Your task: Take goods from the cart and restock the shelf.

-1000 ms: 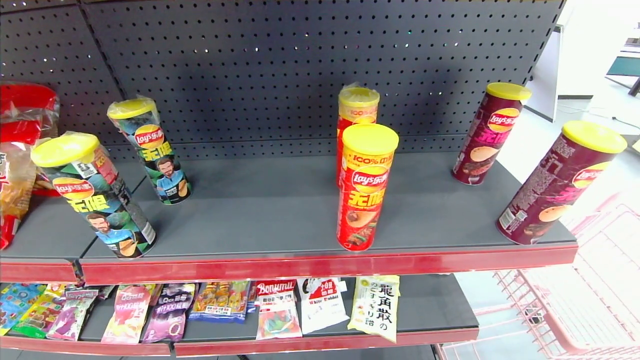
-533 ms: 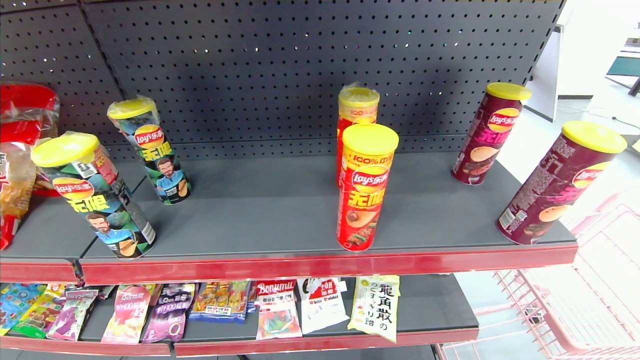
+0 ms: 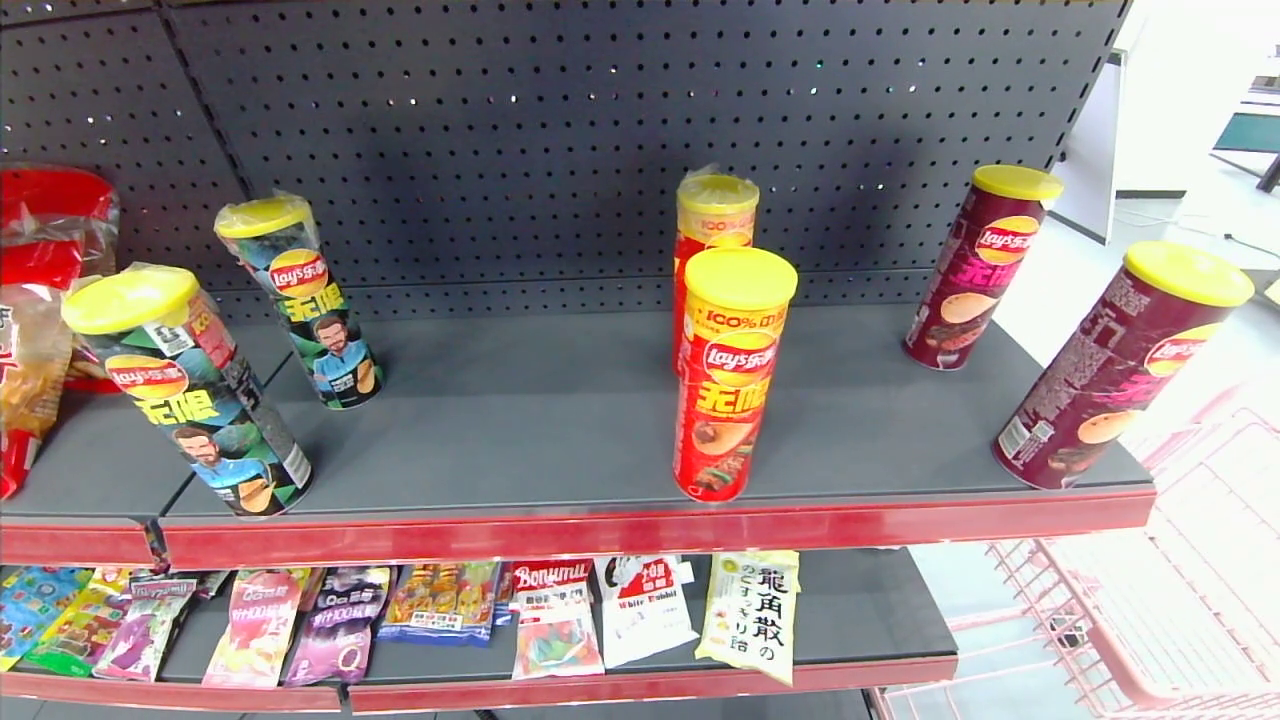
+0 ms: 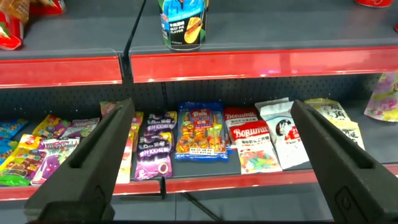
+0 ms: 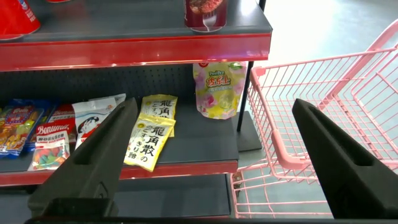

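Red chip can (image 3: 733, 390) stands upright (lid up) on the shelf (image 3: 540, 420).

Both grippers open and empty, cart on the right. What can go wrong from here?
1. The front maroon can stands at the upper shelf's right front corner, near the pink cart; an arm rising from the cart might knock it off.
2. The right gripper is open near the cart's wire side; its fingers could snag there.
3. The front red can stands near the shelf lip; reaching past may tip it.
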